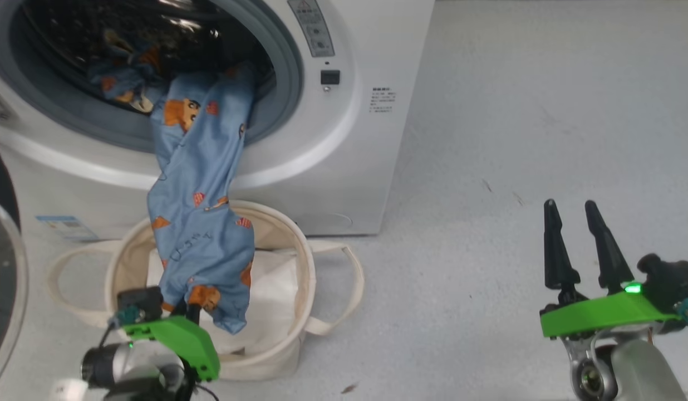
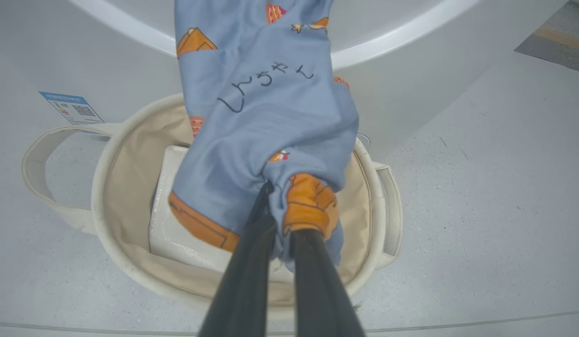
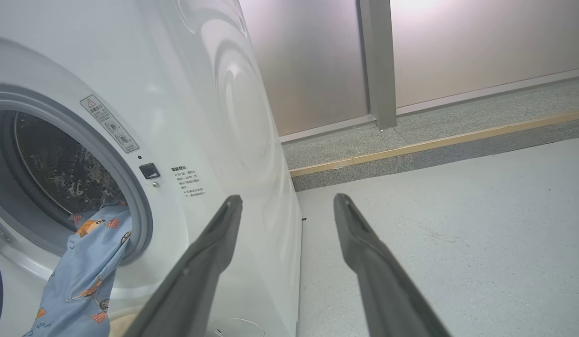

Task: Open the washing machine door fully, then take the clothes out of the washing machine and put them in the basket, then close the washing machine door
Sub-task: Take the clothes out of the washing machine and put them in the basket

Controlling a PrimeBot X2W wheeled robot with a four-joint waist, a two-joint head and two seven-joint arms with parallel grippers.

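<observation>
The washing machine door (image 1: 0, 267) is cut off by the head view's left edge, and the top of the washing machine (image 1: 344, 167) is lost beyond the upper edge. The fingertips of the left pincer (image 2: 282, 210) are buried in a fold of the clothes (image 2: 266, 107) (how far in cannot be told). The flat white sheet (image 2: 160, 224) in the basket (image 2: 100, 187) is partly covered by the hanging fabric. The print on the blue sticker (image 2: 71, 107) is too small to be read.
</observation>
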